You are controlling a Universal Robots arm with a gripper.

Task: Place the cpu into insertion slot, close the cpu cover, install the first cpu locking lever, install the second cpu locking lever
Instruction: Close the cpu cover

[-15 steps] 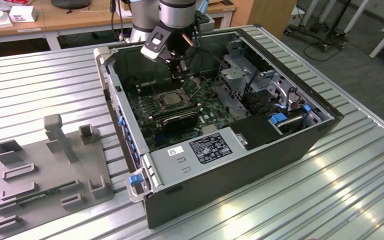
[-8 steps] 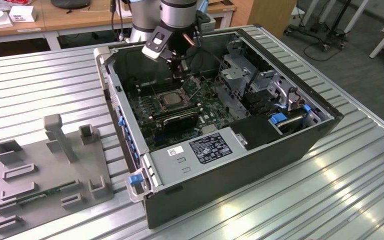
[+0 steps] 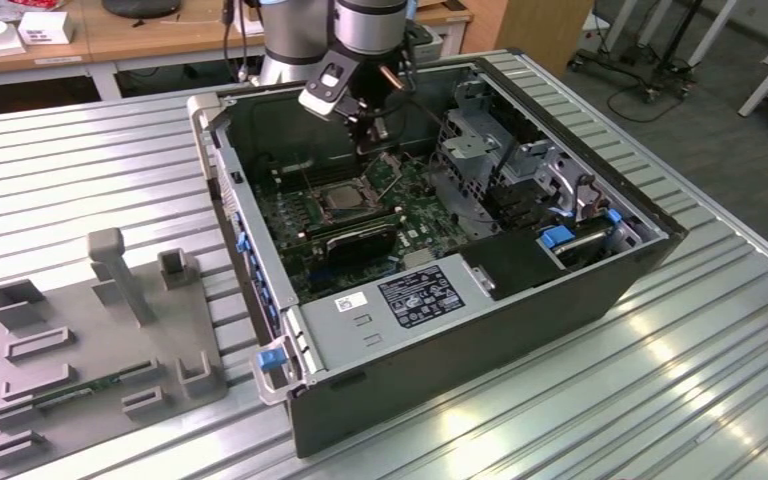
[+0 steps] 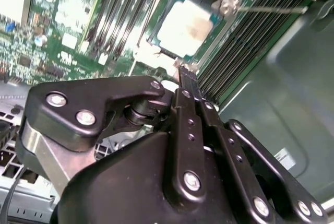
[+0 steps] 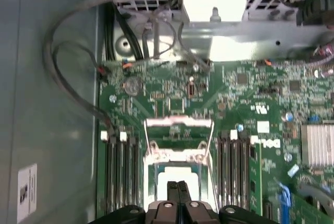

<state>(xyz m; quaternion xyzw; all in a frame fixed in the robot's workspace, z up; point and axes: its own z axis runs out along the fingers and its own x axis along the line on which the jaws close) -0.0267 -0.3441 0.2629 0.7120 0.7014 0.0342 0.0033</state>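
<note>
Arm [image 3: 357, 35] angled down, claw [image 3: 368, 140] pinched closed

The arm [image 3: 364, 22] is a silver-grey tube, dark at the joint, with a white block [image 3: 324, 92] at its wrist. The claw [image 4: 182, 75] is black: flat jointed links [image 4: 188, 130] pinned with shiny round screws [image 4: 191, 181], on a bare metal bracket [image 4: 39, 148]

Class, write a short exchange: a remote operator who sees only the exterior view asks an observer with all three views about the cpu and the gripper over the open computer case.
Operator: I can't tell from here: is the cpu seated?
Observer: Yes. In the second wrist view the cpu lies flat in the insertion slot.
Operator: Is the gripper holding anything?
Observer: No. In both wrist views the gripper is shut with nothing in it.
</note>
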